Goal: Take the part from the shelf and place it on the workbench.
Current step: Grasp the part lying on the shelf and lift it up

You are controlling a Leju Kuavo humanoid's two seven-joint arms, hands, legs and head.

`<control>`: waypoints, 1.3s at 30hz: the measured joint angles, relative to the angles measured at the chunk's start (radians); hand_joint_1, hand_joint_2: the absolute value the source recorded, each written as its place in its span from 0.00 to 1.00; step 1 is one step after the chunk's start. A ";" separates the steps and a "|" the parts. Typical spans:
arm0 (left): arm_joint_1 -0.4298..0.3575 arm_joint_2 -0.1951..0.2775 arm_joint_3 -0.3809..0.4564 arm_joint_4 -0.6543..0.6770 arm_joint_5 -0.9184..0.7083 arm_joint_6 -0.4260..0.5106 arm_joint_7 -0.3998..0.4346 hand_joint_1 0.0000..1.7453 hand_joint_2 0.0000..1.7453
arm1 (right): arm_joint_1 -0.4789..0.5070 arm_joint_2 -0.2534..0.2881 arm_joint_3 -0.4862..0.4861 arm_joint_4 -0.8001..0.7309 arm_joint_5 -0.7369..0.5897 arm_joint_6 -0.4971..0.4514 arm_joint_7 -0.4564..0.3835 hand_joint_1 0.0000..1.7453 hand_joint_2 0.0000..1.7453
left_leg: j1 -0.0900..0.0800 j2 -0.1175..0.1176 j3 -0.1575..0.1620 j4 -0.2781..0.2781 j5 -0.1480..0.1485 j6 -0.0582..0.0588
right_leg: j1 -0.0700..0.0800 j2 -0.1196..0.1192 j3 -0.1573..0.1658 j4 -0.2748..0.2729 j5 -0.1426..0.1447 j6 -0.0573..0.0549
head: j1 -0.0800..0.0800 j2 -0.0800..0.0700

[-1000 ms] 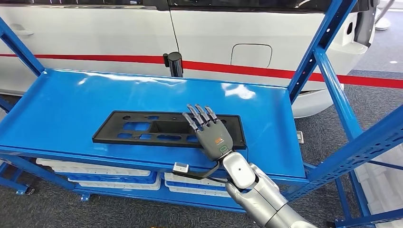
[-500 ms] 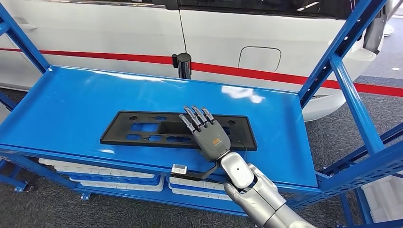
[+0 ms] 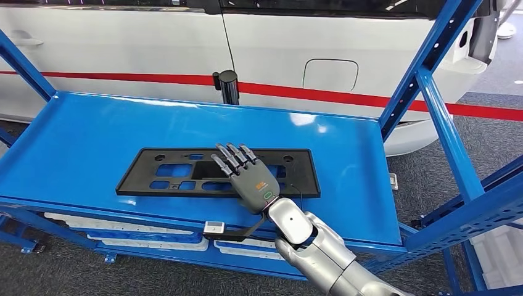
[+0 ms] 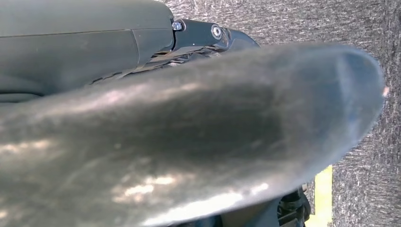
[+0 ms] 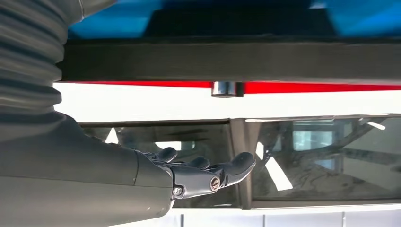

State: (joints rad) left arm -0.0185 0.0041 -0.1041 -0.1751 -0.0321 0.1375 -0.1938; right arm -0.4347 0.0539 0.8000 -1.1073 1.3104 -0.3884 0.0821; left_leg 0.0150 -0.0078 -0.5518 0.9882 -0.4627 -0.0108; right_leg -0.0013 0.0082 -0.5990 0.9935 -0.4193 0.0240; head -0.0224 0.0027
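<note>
early in the task, by the look of it: nothing lifted yet, nothing carried, no counter reached. nearest, in the head view, the right robot hand [image 3: 248, 177] at the end of the silver arm [image 3: 308, 243], raised over the near edge of the shelf [image 3: 86, 142], fingers [image 3: 231, 157] spread and straight, holding nothing. from the right wrist view, same open robot hand [image 5: 198, 175], palm free. left robot hand hanging low near the floor, too blurred in its wrist view to tell open from closed.

just past the fingers, the black plate [image 3: 179, 172] lying flat on the blue shelf, near its front edge. long axis across the shelf, left to right, parallel to the front edge; cut-out windows facing up. right-hand part of it under the hovering robot hand; contact or a small gap, cannot tell.

left to do, as a judgement: close on the plate, lift it off, turn and set it on the counter.

farther off, a white car [image 3: 154, 37] behind a red barrier tape, behind the shelf.
</note>
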 joint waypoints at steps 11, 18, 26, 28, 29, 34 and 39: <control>0.000 0.000 0.000 0.000 -0.007 -0.002 0.000 0.00 0.00 | -0.036 0.055 0.048 0.071 -0.024 0.014 -0.013 0.00 1.00 | -0.004 0.000 0.001 0.000 0.000 -0.001 | -0.004 0.000 0.002 0.000 0.000 0.000 | 0.000 0.000; 0.000 0.000 0.000 0.000 -0.007 -0.002 0.001 0.00 0.00 | -0.047 0.067 0.063 0.094 -0.024 0.015 -0.014 0.00 1.00 | -0.005 0.000 0.002 0.000 0.000 -0.001 | -0.005 0.000 0.003 0.000 0.000 0.000 | 0.000 0.000; 0.000 0.000 0.000 0.000 -0.007 -0.002 0.001 0.00 0.00 | -0.050 0.072 0.064 0.103 -0.024 0.015 -0.015 0.00 1.00 | -0.004 0.000 0.002 0.000 0.000 -0.001 | -0.005 0.000 0.003 0.000 0.000 0.000 | 0.000 0.000; 0.000 0.000 0.000 0.000 -0.007 -0.002 0.001 0.00 0.00 | -0.050 0.072 0.064 0.104 -0.024 0.015 -0.015 0.00 1.00 | -0.004 0.000 0.002 0.000 0.000 -0.001 | -0.005 0.000 0.003 0.000 0.000 0.000 | 0.000 0.000; 0.000 0.000 0.000 0.000 -0.007 -0.002 0.001 0.00 0.00 | -0.050 0.072 0.064 0.104 -0.024 0.015 -0.014 0.00 1.00 | -0.004 0.000 0.002 0.000 0.000 -0.001 | -0.005 0.000 0.003 0.000 0.000 0.000 | 0.000 0.000; 0.000 0.000 0.000 0.000 -0.007 -0.002 0.001 0.00 0.00 | -0.051 0.072 0.064 0.107 -0.024 0.015 -0.014 0.00 1.00 | -0.004 0.000 0.003 0.000 0.000 -0.001 | -0.005 0.000 0.004 0.000 0.000 0.000 | 0.000 0.000; 0.000 0.000 0.000 0.000 -0.007 -0.002 0.001 0.00 0.00 | -0.052 0.072 0.064 0.107 -0.024 0.015 -0.015 0.00 1.00 | -0.004 0.000 0.003 0.000 0.000 -0.001 | -0.005 0.000 0.004 0.000 0.000 0.000 | 0.000 0.000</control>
State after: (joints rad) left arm -0.0188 0.0042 -0.1044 -0.1751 -0.0394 0.1358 -0.1926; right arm -0.4863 0.1263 0.8644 -0.9999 1.2863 -0.3737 0.0675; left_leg 0.0106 -0.0080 -0.5489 0.9883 -0.4627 -0.0116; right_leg -0.0066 0.0080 -0.5952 0.9932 -0.4194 0.0237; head -0.0221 0.0027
